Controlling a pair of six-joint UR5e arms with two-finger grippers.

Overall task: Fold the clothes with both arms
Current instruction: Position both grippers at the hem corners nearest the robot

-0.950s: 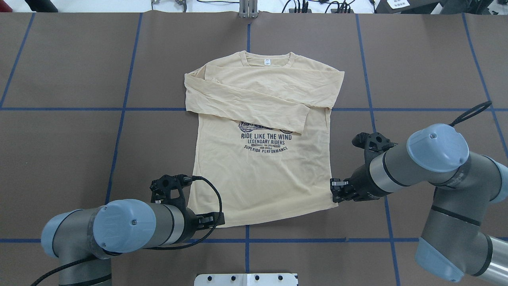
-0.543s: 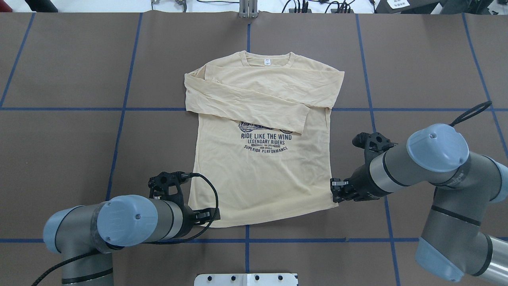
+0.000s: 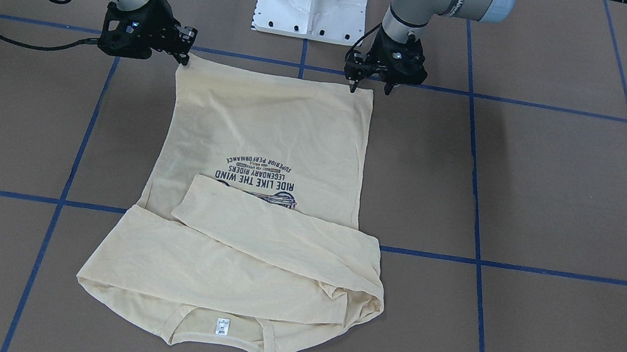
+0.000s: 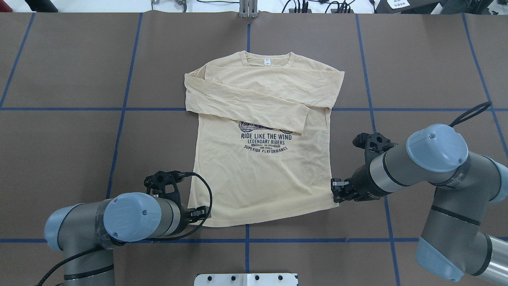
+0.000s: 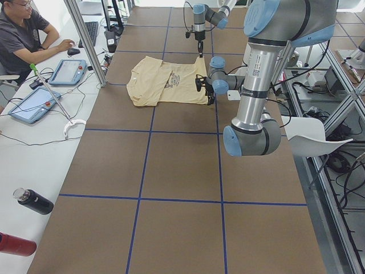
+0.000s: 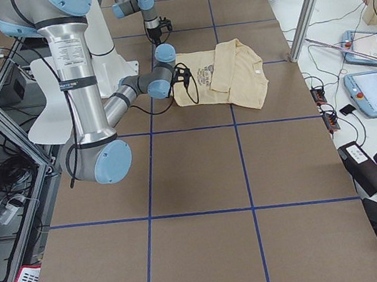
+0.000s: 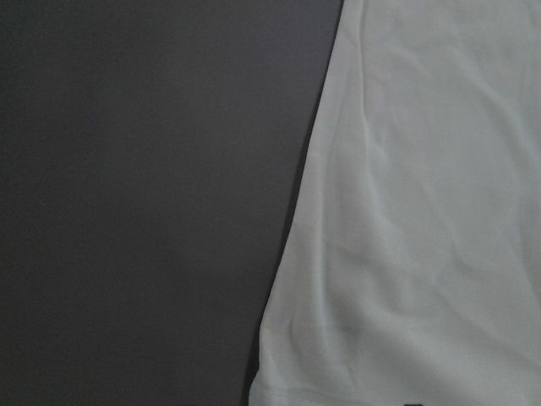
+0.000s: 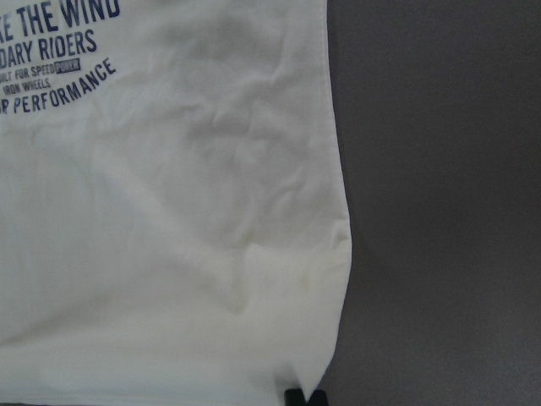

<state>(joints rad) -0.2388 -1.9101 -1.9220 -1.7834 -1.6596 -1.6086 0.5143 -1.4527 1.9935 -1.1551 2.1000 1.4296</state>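
Fingers [image 3: 355, 84] of the left gripper [image 3: 370, 87] were spread, grasping nothing, at the left hem corner of the shirt [image 4: 260, 178]. It lay flat, print up, in the middle of the surface [image 4: 79, 151], sleeves folded across its chest, collar farthest from the robot. At the right hem corner, the right gripper [image 4: 334, 190] was clenched on the fabric.

Shirt [image 4: 260, 182] top line: I read "RIDE LIKE THE WIND" in dark blue on the front.
Second line: I read "LEGENDARY RIDERS".
Small lines: in my right wrist view I can make out "FOR SPEED" and "IRON WHEELS".
Bottom curved line: I read "SUPERIOR PERFORMANCE".
Neck label [image 4: 267, 62]: it is white, and the marks are too small for me to read.
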